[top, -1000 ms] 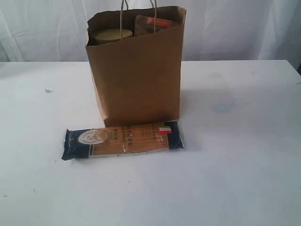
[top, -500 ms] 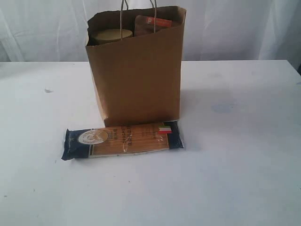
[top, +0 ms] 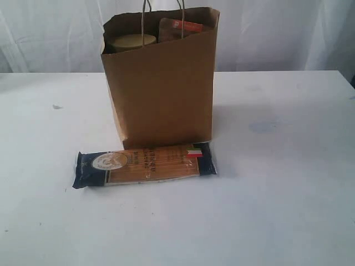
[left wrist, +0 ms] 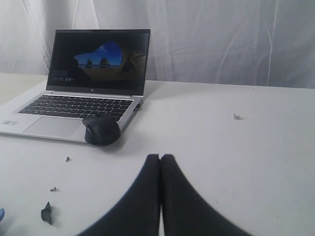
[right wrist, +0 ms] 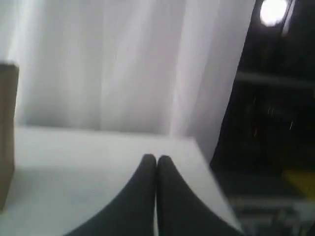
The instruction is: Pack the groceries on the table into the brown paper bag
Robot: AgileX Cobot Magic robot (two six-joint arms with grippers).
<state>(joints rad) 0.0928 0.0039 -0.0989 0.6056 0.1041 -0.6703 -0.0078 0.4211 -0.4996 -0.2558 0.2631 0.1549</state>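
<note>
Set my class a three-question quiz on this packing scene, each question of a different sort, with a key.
1. True or false: the spaghetti packet lies flat on the table in front of the bag.
2. What shows beside the jar at the bag's open top?
3. Fill in: the left gripper and right gripper are both ___.
Key: 1 true; 2 the pouch; 3 shut.

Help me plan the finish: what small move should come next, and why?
Probably move the right gripper, shut and empty, toward the spaghetti packet and open its jaws: the packet lies flat on the table in front of the paper bag, not yet packed.
</note>
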